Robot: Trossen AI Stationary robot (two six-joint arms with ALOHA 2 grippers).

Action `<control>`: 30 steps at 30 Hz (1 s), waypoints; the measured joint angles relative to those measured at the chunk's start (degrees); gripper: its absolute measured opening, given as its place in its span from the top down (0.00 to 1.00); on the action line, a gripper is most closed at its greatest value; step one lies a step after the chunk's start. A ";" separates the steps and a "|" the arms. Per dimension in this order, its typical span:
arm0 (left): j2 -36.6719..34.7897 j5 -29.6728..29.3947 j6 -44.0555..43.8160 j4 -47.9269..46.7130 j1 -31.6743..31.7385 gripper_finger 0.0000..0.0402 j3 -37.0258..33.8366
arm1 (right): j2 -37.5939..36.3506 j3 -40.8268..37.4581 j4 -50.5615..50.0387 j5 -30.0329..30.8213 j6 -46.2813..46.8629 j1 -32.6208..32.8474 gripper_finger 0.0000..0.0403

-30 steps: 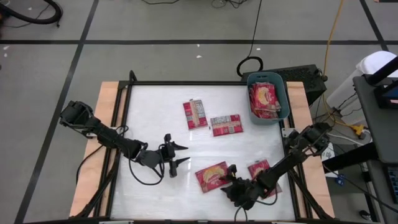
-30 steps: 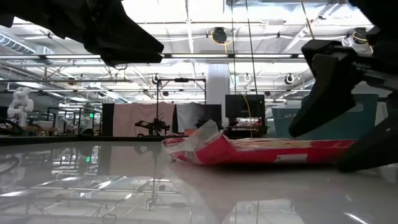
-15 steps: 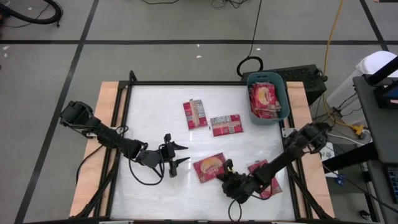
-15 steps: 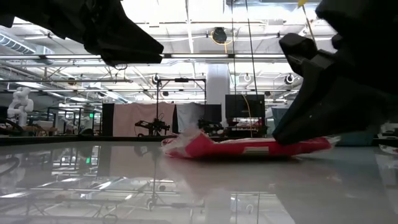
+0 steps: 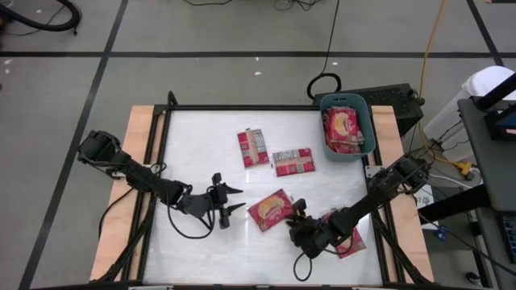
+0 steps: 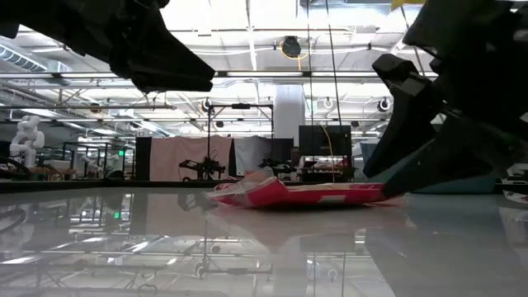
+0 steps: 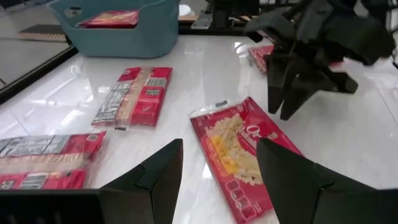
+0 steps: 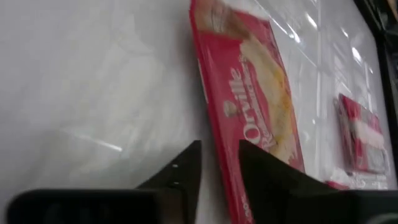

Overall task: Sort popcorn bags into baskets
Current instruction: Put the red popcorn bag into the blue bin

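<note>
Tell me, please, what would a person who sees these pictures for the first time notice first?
Most striking are the red popcorn bags on the white table: one picture-side up near the front, right beside the right gripper, and two label-side up near the middle. At the far right corner, the teal basket already holds several bags. The left gripper hovers open, left of the front bag.

Robotics lab: robot arms [image 6: 25,136], ceiling trusses [image 6: 247,78].
</note>
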 joint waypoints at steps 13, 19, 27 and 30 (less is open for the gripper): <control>21.35 4.68 3.56 8.27 7.87 0.49 9.74 | 0.00 -3.14 4.98 -1.23 -1.76 -4.02 0.55; 29.29 7.99 -3.23 -1.56 10.80 0.49 15.83 | -0.02 -4.02 8.76 -1.06 -6.83 -4.65 0.66; 30.23 12.09 -5.47 -1.80 11.94 0.49 16.13 | -0.21 -4.07 9.04 -1.82 -10.53 -6.86 0.95; 30.07 12.11 -5.52 -2.02 11.69 0.49 16.11 | -0.43 -4.11 9.31 -1.72 -13.63 -6.97 0.97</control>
